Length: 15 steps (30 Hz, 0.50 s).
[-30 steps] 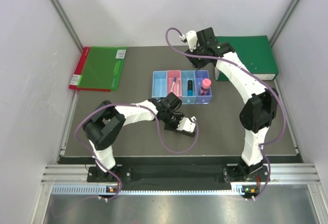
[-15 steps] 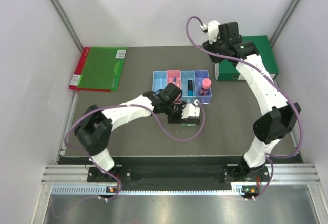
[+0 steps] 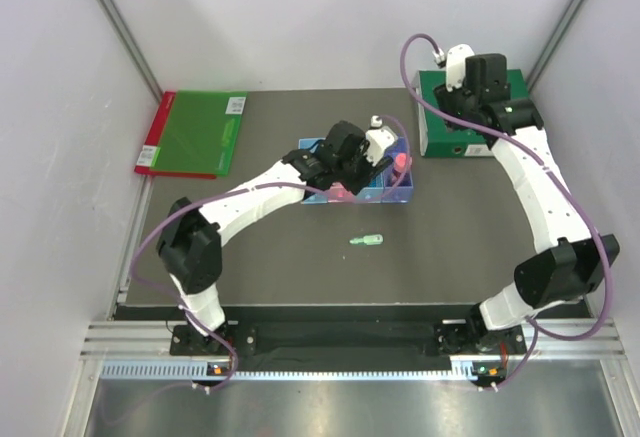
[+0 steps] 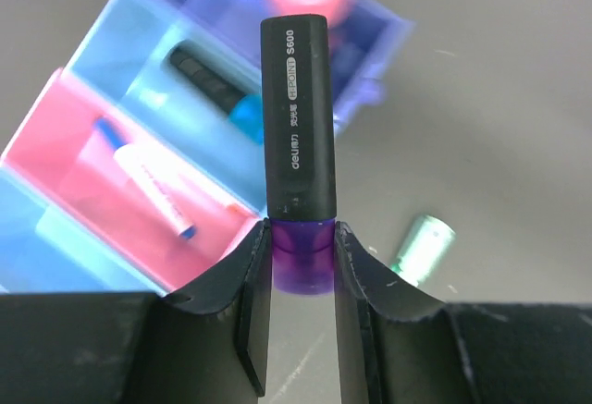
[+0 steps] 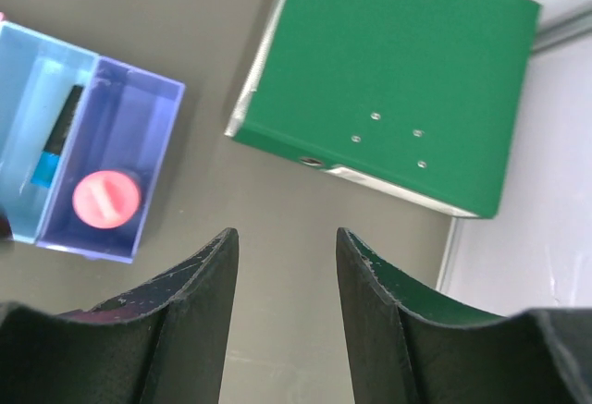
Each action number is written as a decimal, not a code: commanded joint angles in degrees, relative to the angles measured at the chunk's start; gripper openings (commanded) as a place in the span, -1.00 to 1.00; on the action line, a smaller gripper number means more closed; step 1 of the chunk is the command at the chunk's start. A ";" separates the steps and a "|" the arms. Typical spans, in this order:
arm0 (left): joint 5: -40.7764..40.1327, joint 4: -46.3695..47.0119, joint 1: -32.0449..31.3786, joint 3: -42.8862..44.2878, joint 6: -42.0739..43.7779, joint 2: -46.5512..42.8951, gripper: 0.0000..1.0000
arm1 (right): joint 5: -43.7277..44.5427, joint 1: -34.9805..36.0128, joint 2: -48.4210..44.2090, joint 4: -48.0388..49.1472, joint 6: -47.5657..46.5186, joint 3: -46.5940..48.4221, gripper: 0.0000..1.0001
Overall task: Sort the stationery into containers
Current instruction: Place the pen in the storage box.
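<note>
My left gripper (image 4: 302, 247) is shut on the purple end of a purple-black marker (image 4: 296, 117), which sticks out above the row of containers (image 3: 312, 147). In the left wrist view a white-blue pen (image 4: 153, 187) lies in the pink bin (image 4: 83, 159) and a black-blue marker (image 4: 217, 85) in the blue bin (image 4: 139, 48). A stubby pink round-capped piece (image 5: 106, 198) stands in the purple-blue bin (image 5: 153, 117). A mint green marker (image 3: 366, 241) lies on the table in front of the bins. My right gripper (image 5: 287, 242) hangs open and empty by the binder.
A dark green binder (image 3: 505, 127) lies at the back right, under my right arm. A flat green folder with a red edge (image 3: 195, 132) lies at the back left. My left arm (image 3: 250, 202) stretches diagonally across the table and covers part of the bins.
My left gripper has carried the purple-black marker from the table's front middle up over the bins, uncovering the mint green marker. My right arm has swung right, from the bins to the binder.
</note>
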 commanded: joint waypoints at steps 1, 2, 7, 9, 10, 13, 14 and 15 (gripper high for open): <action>-13.34 -0.89 2.29 7.31 -13.61 6.47 -1.00 | 1.81 -2.18 -5.01 3.97 1.18 -1.85 -0.07; -13.71 -2.03 2.64 9.08 -14.76 7.98 -1.00 | 1.73 -2.36 -5.71 4.06 1.09 -2.20 -0.07; -14.43 -6.26 4.75 19.01 -20.66 17.37 -1.00 | 1.81 -3.50 -6.86 4.76 1.53 -3.69 -0.06; -13.11 -6.26 5.28 21.13 -22.41 19.41 -1.00 | 1.46 -3.59 -7.30 4.85 1.97 -4.65 -0.06; -12.23 -6.70 5.80 23.58 -23.12 21.50 -1.00 | 1.11 -3.59 -7.82 4.94 1.97 -5.27 -0.06; -9.24 -8.55 6.68 27.63 -25.32 25.03 -1.00 | 0.76 -3.59 -8.97 5.55 1.71 -7.47 -0.05; -7.58 -7.85 6.86 27.64 -25.32 25.30 -1.00 | 0.67 -3.68 -9.23 5.64 1.62 -7.82 -0.05; -7.30 -7.85 6.86 27.64 -25.49 25.57 -1.00 | 0.76 -3.59 -9.41 5.82 1.36 -8.43 -0.05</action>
